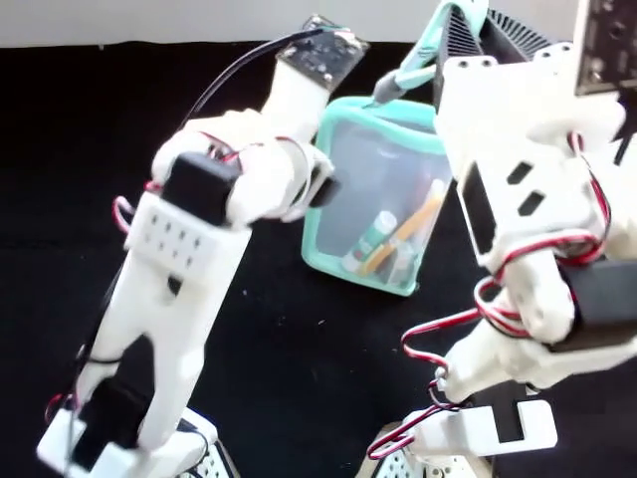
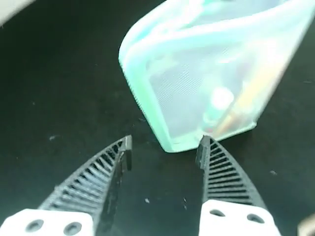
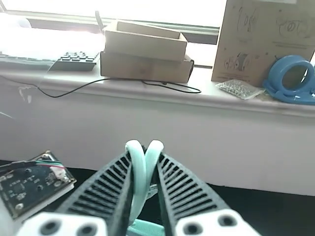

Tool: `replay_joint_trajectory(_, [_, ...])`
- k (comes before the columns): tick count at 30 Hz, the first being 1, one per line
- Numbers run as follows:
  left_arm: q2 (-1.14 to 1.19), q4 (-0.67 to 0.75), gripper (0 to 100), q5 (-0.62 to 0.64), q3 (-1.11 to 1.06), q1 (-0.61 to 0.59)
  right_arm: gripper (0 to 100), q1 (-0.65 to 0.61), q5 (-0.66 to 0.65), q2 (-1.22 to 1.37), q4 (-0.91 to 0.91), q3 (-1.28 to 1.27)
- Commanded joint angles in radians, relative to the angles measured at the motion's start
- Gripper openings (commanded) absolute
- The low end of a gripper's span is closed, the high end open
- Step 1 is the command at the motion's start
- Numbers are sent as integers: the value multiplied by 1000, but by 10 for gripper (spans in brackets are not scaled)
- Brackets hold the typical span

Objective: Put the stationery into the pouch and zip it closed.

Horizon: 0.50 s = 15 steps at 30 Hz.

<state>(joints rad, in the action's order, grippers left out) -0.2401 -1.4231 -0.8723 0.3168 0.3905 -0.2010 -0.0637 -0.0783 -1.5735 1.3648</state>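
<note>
A clear pouch point(image 1: 383, 199) with mint-green trim stands on the black table, with pens and a glue stick point(image 1: 376, 239) inside it. My right gripper point(image 3: 144, 155) is shut on the pouch's mint loop strap point(image 3: 143, 172), holding it up above the pouch point(image 1: 428, 50). My left gripper point(image 2: 165, 150) is open, its two black fingers just in front of the pouch's lower corner point(image 2: 172, 142), apart from it. In the high view the left arm point(image 1: 249, 179) sits just left of the pouch.
A white wall and a ledge with cardboard boxes point(image 3: 145, 49), a keyboard point(image 3: 74, 60) and a blue tape dispenser point(image 3: 293, 78) lie behind the table. The left arm's circuit board point(image 3: 29, 182) shows close by. Black table point(image 1: 299, 349) spreads in front of the pouch.
</note>
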Motion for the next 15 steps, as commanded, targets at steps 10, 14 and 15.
replay_joint_trajectory(10, [-108, -41, 227, -11, 65, -13, 6, 13, -49, -28, 1, 94])
replay_joint_trajectory(14, [-104, -89, 227, -31, 65, -7, 6, 13, -49, -27, 2, 90])
replay_joint_trajectory(15, [-104, -101, 227, -55, 65, -7, 6, 13, -49, -27, 4, 90])
